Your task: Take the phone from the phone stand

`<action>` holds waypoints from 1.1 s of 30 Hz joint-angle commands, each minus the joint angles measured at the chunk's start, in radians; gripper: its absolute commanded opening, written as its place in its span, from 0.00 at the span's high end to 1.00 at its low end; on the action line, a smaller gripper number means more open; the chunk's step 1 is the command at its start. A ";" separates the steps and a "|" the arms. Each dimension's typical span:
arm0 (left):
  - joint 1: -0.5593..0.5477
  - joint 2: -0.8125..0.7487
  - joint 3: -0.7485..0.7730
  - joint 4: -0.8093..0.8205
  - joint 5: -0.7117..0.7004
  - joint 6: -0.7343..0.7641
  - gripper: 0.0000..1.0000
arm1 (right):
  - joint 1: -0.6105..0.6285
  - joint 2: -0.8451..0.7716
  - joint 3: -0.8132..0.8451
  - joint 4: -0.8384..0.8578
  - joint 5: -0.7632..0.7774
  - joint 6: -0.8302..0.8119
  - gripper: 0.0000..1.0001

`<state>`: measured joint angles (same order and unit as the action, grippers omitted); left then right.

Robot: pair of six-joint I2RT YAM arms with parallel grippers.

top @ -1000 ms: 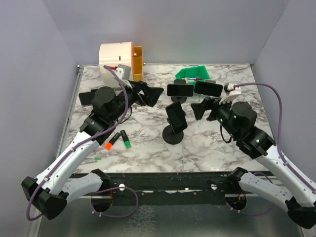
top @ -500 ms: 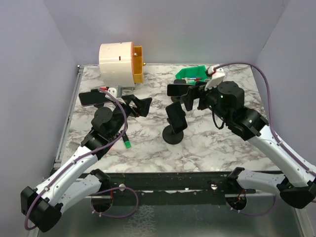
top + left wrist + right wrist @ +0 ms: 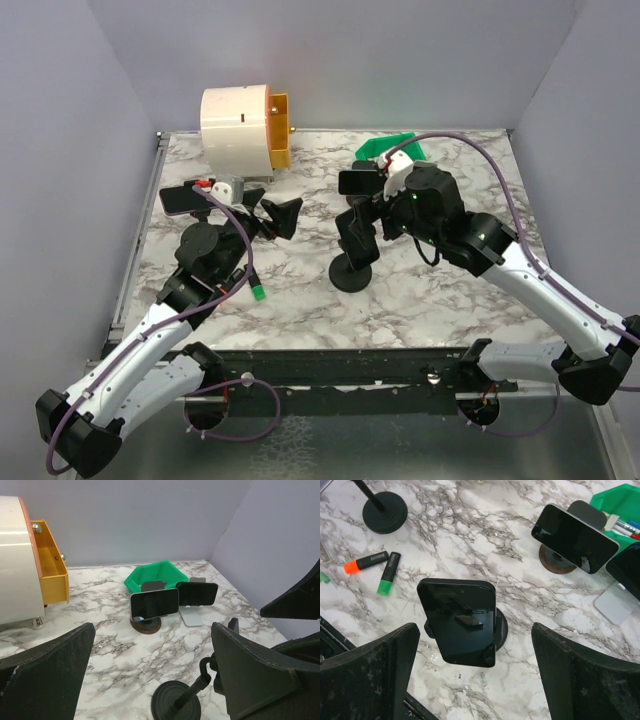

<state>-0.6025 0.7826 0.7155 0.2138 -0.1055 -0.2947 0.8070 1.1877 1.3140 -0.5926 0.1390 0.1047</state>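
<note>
A black phone (image 3: pixel 357 238) stands upright in a black stand with a round base (image 3: pixel 351 273) at the table's middle. In the right wrist view the phone (image 3: pixel 457 622) shows a dark screen, clamped in the stand's cradle. My right gripper (image 3: pixel 369 212) hovers just above and behind it, open, with its fingers wide on either side (image 3: pixel 476 680) and not touching. My left gripper (image 3: pixel 279 216) is open and empty to the left of the stand. In the left wrist view the stand's base (image 3: pixel 176 701) lies between the gripper's fingers (image 3: pixel 150 680).
A second phone on a brown round stand (image 3: pixel 364 182) and a third on a grey stand (image 3: pixel 197 594) sit behind, by a green bin (image 3: pixel 396 148). A white and orange drawer unit (image 3: pixel 240 128) stands back left. Another phone (image 3: pixel 185 198) is at left. Markers (image 3: pixel 366 561) lie near the front left.
My right gripper has swung left from the right side and now hovers open over the middle phone. My left gripper has drawn back left, away from the stand.
</note>
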 commanded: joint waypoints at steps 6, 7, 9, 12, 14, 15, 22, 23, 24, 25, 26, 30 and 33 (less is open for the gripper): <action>0.002 0.012 0.013 -0.045 0.019 0.038 0.01 | 0.030 0.067 0.046 -0.075 -0.025 0.025 0.00; 0.003 0.011 0.012 -0.045 0.012 0.041 0.01 | 0.033 0.076 0.050 -0.077 -0.020 0.031 0.00; 0.003 0.006 0.010 -0.048 -0.001 0.044 0.01 | 0.040 0.089 0.056 -0.078 -0.008 0.041 0.00; 0.002 0.004 0.009 -0.051 -0.012 0.049 0.01 | 0.055 0.109 0.069 -0.080 0.024 0.058 0.00; 0.002 0.004 0.009 -0.051 -0.014 0.051 0.01 | 0.069 0.126 0.082 -0.088 0.053 0.067 0.00; 0.003 0.004 0.009 -0.051 -0.015 0.051 0.01 | 0.077 0.136 0.091 -0.095 0.069 0.072 0.00; 0.003 0.016 0.021 -0.078 -0.052 0.054 0.01 | 0.119 0.194 0.143 -0.151 0.210 0.108 0.00; 0.003 0.015 0.021 -0.080 -0.056 0.053 0.01 | 0.121 0.196 0.144 -0.151 0.219 0.111 0.00; 0.002 0.014 0.021 -0.079 -0.060 0.052 0.01 | 0.122 0.200 0.144 -0.151 0.227 0.111 0.00; 0.002 0.014 0.021 -0.079 -0.059 0.053 0.01 | 0.123 0.204 0.144 -0.151 0.234 0.112 0.00; 0.002 0.014 0.022 -0.080 -0.058 0.054 0.01 | 0.123 0.210 0.144 -0.148 0.241 0.112 0.00; 0.003 0.018 0.025 -0.088 -0.059 0.055 0.01 | 0.122 0.229 0.142 -0.140 0.233 0.117 0.00; 0.003 0.018 0.025 -0.089 -0.060 0.055 0.01 | 0.123 0.235 0.143 -0.125 0.224 0.120 0.00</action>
<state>-0.6025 0.8001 0.7158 0.1356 -0.1436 -0.2489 0.9222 1.4078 1.4292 -0.7052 0.3370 0.2100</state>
